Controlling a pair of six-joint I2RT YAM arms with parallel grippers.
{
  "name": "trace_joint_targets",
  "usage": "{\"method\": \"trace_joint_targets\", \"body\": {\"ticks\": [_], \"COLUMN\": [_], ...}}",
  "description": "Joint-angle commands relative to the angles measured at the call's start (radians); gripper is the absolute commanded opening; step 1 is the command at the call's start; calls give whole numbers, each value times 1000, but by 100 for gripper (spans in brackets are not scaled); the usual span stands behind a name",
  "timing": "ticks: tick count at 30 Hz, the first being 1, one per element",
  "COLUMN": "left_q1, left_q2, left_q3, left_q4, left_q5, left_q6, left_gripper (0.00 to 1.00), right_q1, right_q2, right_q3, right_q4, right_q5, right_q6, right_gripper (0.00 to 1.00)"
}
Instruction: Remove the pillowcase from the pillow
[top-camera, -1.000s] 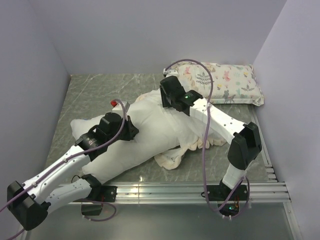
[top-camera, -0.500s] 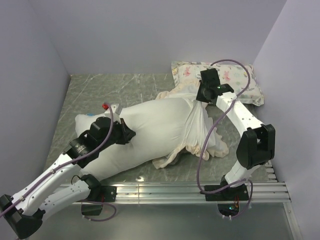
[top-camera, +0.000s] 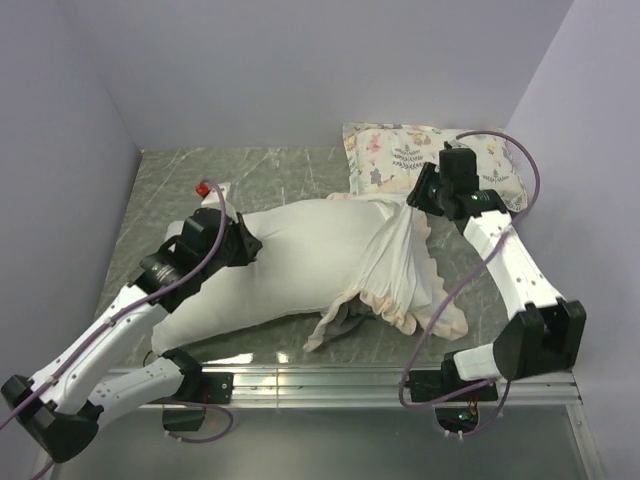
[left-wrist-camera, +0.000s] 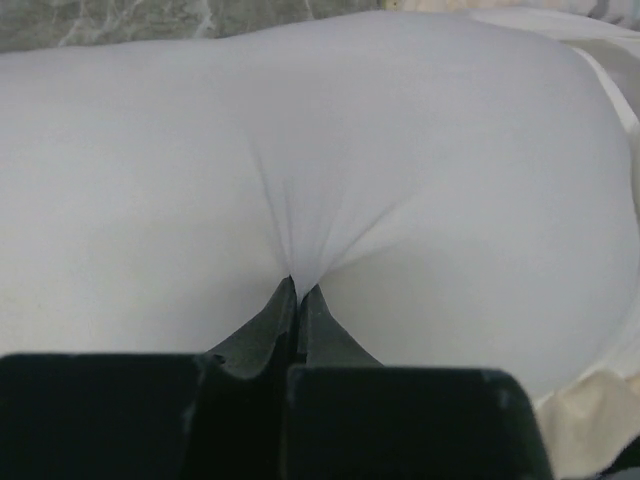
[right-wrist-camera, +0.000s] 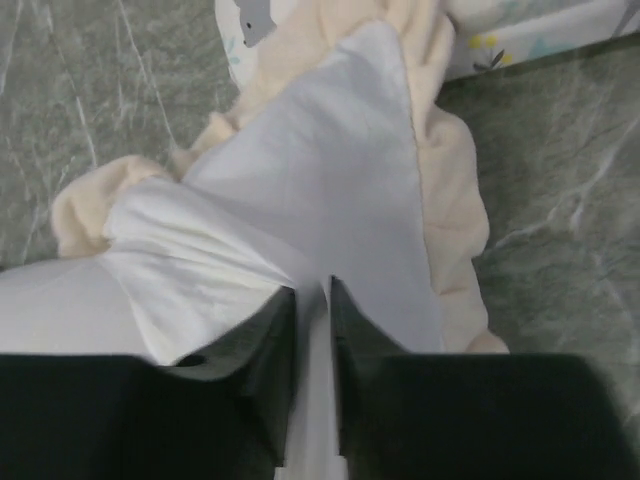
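Note:
The large white pillow (top-camera: 290, 265) lies across the middle of the table. The pillowcase (top-camera: 400, 270) is turned inside out, white side up with its cream ruffle (top-camera: 430, 310) showing, bunched over the pillow's right end; a bit of grey plush (top-camera: 345, 318) peeks out below. My left gripper (top-camera: 245, 245) is shut on a pinch of the pillow's fabric (left-wrist-camera: 298, 270). My right gripper (top-camera: 420, 195) is opening on the pillowcase's white fabric (right-wrist-camera: 330, 200), which is still stretched up toward the back right, with the ruffle (right-wrist-camera: 450, 210) beside it.
A small animal-print pillow (top-camera: 420, 150) lies at the back right corner, right behind my right gripper. Purple walls close in the left, back and right. A metal rail (top-camera: 380, 380) runs along the near edge.
My right gripper has moved right with the pillowcase, peeling it further toward the pillow's right end. My left gripper has shifted slightly back-left, holding the pillow.

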Motion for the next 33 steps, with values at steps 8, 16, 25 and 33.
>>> {"method": "trace_joint_targets", "body": {"ticks": [8,16,25,33], "left_q1": [140,228,309,561], "left_q2": [203,290,375,323], "left_q3": [85,101,136,167], "left_q4": [167,232,253,221], "left_q5": [37,143,225,355], "left_q6": [96,94,79,103], "left_gripper": [1,1,0,1], "right_q1": [481,981,1160,1158], "right_q2": [-399,-362,-150,-108], "right_q3": [-206,-314,-176,-192], "right_q4": [70,-3,-238,-410], "right_q5": [316,578,802,916], "right_q6": [-20,109,224,347], "right_gripper": [74,80,88,13]}}
